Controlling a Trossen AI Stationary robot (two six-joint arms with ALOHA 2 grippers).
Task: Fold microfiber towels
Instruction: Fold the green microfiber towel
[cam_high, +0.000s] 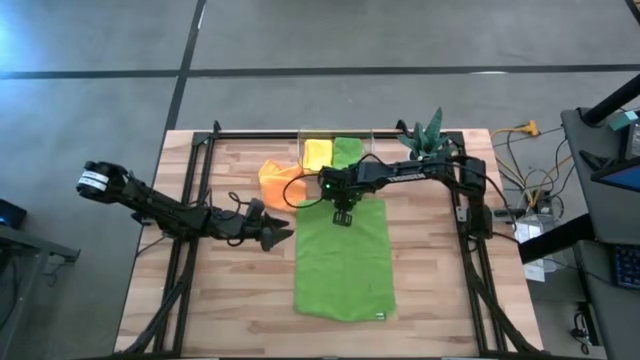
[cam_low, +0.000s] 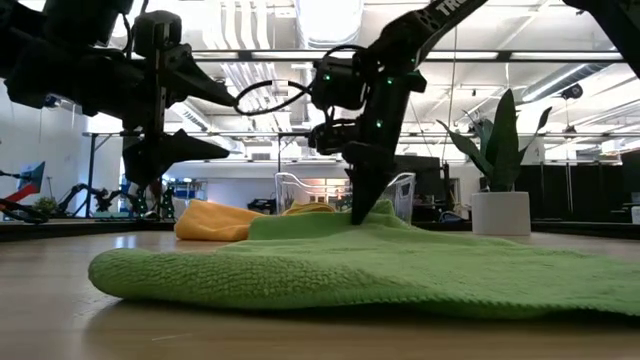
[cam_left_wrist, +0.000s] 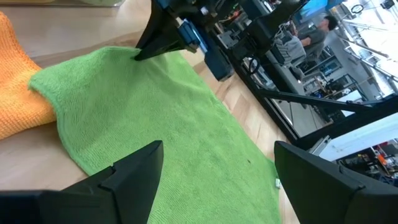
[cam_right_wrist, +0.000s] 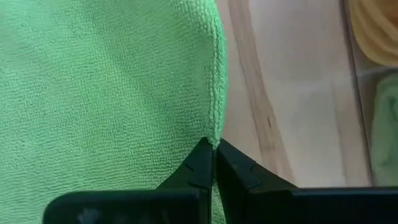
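While four soft microfiber cloths lie on the pale wooden table (cam_high: 240, 300), only one of them is spread flat: a large lime green microfiber towel (cam_high: 343, 262) in the middle. The three other cloths sit in a group at its far edge. From left to right these are a crumpled orange microfiber towel (cam_high: 276, 178), a small yellow microfiber towel (cam_high: 317, 153) and a second lime green microfiber towel (cam_high: 347, 151).

Two dark arms work here. The left gripper (cam_high: 282, 233) waits just beside the left edge of the spread towel, above the table, and its two fingers stand wide apart with nothing between them. The right gripper (cam_high: 342, 216) is down on the far edge of the spread towel. In the right wrist view its two fingers are pressed together, and the hem of the green cloth is pinched between their tips.

One spiky green plant in a white pot (cam_low: 500, 190) stands at the far right part of the table, well apart from the spread towel.

A small white tag (cam_high: 381, 317) is on the near right corner of the spread towel, but its writing is too small to read. In the low view, white letters on the right arm are cut by the frame and I cannot read them.
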